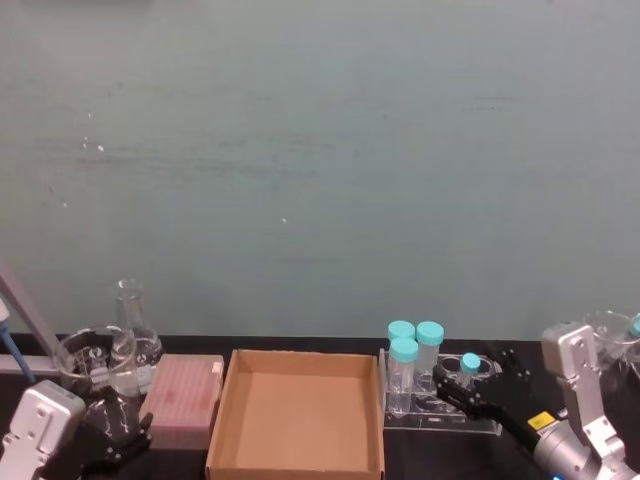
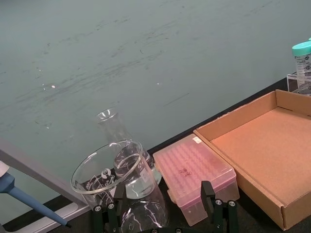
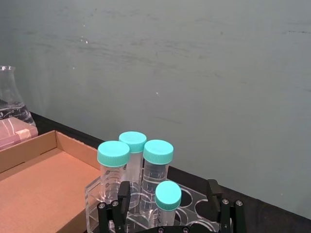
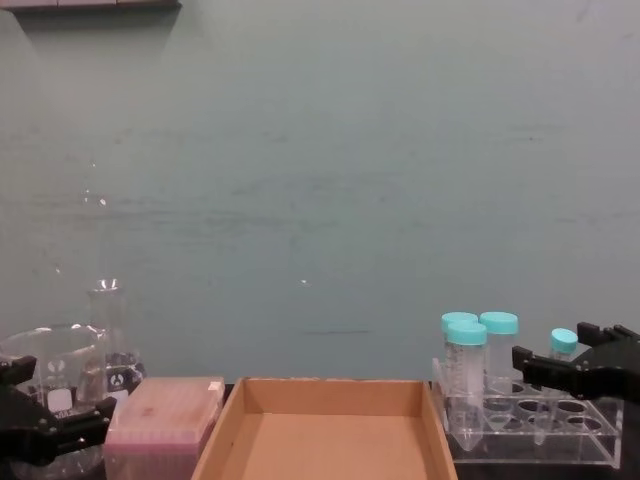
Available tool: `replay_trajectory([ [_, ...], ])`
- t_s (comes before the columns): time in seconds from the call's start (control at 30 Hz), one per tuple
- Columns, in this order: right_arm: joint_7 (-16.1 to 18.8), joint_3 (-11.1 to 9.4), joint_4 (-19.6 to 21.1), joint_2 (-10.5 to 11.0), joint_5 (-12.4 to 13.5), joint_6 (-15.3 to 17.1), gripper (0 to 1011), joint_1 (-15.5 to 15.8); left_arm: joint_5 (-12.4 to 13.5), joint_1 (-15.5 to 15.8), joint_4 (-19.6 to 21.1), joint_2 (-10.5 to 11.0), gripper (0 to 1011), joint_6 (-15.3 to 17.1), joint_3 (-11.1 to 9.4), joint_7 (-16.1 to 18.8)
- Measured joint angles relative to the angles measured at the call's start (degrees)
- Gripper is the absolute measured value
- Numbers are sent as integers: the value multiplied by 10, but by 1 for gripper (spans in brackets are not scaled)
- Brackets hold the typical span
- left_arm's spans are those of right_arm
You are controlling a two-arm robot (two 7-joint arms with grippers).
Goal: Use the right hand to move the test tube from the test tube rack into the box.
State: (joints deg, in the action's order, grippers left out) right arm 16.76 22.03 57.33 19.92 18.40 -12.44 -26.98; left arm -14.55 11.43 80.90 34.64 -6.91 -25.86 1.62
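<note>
Right wrist view: right hand [image 3: 167, 189] released, test tube [image 3: 168, 195] between its fingers, in the rack [image 3: 192, 201]; left gripper [image 2: 163, 194] open near beaker [image 2: 109, 165].

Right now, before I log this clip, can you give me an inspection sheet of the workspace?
Surface: dark tabletop, no spills seen.
Job's things: the slim test tube stands in the test tube rack. The cardboard box beside it is empty.
Clutter: three wide teal-capped tubes in the rack. To the box's left are a pink tip box, a beaker, a flask and a blue pipette.
Grippers: the right gripper is open and straddles the slim tube. The left gripper is open, low by the beaker.
Cables: nothing seen.
Surroundings: plain teal wall.
</note>
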Motion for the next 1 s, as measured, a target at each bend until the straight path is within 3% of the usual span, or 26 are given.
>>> replay_trajectory([
  [1.0, 23, -21, 3, -11, -18, 13, 1002, 8, 0, 0, 0, 0, 1000, 0, 0, 0],
])
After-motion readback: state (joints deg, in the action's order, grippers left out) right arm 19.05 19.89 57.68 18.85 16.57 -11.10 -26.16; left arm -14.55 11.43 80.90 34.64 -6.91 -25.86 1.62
